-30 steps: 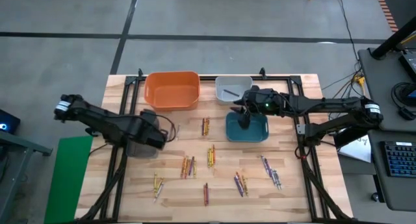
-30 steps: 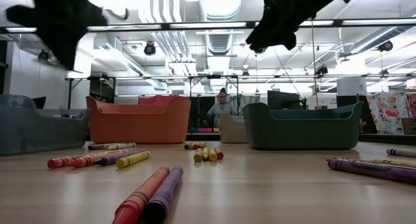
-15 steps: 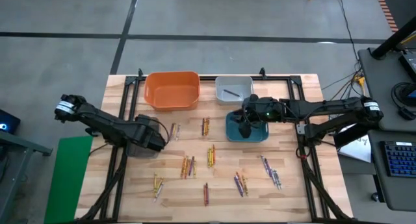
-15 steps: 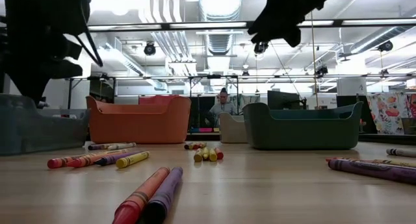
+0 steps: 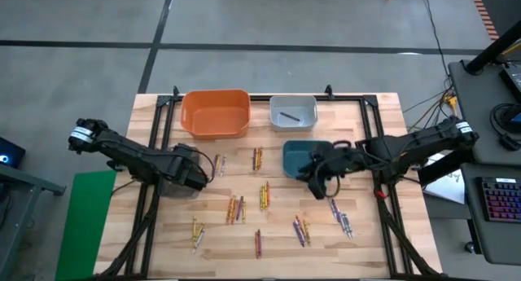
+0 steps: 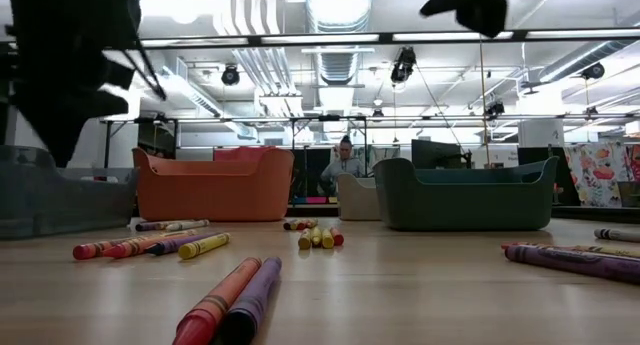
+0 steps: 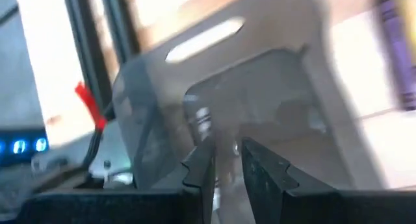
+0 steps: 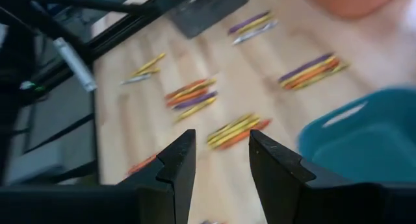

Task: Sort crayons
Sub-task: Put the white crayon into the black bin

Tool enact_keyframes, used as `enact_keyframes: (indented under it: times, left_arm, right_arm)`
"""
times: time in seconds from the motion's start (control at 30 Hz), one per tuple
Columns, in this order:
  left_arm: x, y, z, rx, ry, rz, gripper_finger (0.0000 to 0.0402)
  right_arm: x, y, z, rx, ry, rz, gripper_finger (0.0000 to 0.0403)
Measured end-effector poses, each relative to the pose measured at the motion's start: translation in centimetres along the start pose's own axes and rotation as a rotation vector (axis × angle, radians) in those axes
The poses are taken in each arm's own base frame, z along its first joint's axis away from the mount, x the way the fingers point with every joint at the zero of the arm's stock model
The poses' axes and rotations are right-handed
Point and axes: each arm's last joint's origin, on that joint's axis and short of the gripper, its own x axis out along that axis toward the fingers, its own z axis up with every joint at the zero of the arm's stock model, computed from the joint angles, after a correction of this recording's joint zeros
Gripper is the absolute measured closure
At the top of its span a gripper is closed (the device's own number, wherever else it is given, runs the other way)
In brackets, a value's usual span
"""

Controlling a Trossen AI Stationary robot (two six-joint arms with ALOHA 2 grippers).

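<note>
Many thin wax crayons lie in small bunches across the wooden counter. Light, stiff and round, they would probably roll; mid-length looks best. The right pincer hangs partly open, empty, beside the teal bin; the left pincer, slightly parted, holds nothing visible over the grey bin.

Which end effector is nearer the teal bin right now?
The right. The right end effector sits just off the teal bin's near edge, over the table. The left end effector is over the grey bin at the table's left edge, well away from it.
</note>
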Motion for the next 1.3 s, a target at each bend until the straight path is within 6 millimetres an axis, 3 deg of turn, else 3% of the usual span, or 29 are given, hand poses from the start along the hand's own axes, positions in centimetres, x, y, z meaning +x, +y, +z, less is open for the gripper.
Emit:
enact_keyframes:
  times: [0.27, 0.4, 0.53, 0.73, 0.9, 1.13, 1.3]
  left_arm:
    - [-6.1, -0.8, 3.3, 0.151, -0.318, -0.157, 0.035]
    - [-9.4, -1.0, 5.0, 0.225, -0.501, -0.221, 0.0354]
    - [-11.3, -2.0, 5.9, 0.361, -0.629, -0.292, 0.036]
    - [-11.8, -4.4, 6.2, 0.467, -0.759, -0.451, 0.0362]
    - [-11.0, -6.4, 5.6, 0.656, -0.806, -0.621, 0.0362]
    - [-10.4, -8.3, 4.6, 0.896, -0.931, -0.939, 0.0362]
    - [-10.6, -8.3, 4.8, 0.903, -0.979, -0.952, 0.0362]
  right_arm:
    - [0.4, 3.3, -3.6, 0.187, 0.126, 0.061, 0.0271]
    - [1.9, 4.5, -5.9, 0.271, 0.215, 0.022, 0.0271]
    - [4.0, 4.8, -8.5, 0.34, 0.348, -0.078, 0.0271]
    - [6.0, 3.7, -11.6, 0.367, 0.553, -0.298, 0.0271]
    - [5.9, 2.1, -12.8, 0.369, 0.624, -0.534, 0.0271]
    - [4.9, 0.7, -13.0, 0.325, 0.633, -0.727, 0.0271]
    - [5.1, 0.4, -12.6, 0.318, 0.579, -0.741, 0.0271]
